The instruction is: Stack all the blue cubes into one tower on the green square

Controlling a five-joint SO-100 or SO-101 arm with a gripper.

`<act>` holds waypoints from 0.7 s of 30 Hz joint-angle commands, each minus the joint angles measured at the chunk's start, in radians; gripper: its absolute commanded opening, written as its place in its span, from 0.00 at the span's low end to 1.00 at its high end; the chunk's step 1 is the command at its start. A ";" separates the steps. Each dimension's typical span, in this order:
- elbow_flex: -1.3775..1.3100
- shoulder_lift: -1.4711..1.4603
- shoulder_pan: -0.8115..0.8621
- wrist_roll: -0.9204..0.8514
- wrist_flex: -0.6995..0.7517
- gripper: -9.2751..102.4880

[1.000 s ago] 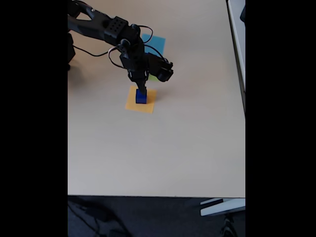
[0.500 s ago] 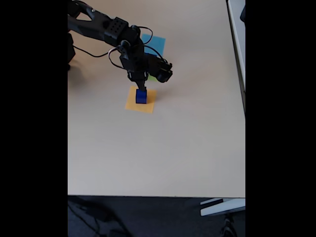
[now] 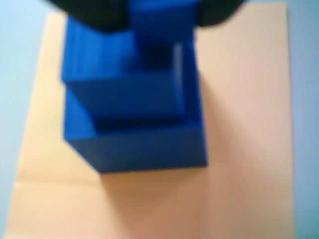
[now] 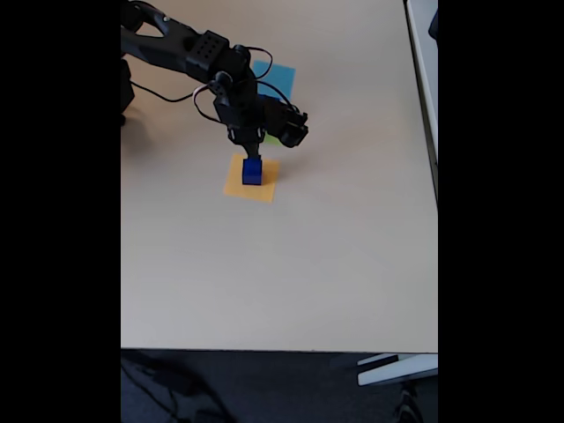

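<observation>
The gripper (image 4: 252,152) seems clamped on the top blue cube (image 3: 159,22) (blurred). Lifting could topple the stack (image 3: 134,119) on the orange patch (image 3: 244,124).

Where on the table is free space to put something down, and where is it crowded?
Free: the table's near half, from the orange patch to the front edge, and its right side up to that edge. Crowded: far left, where the arm hangs above the cubes on that orange patch, with the blue patch behind.
</observation>
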 commanded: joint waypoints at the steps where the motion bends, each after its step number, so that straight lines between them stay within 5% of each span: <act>1: -0.074 0.037 -0.006 0.003 0.032 0.10; 21: -0.371 -0.058 -0.275 0.348 0.181 0.09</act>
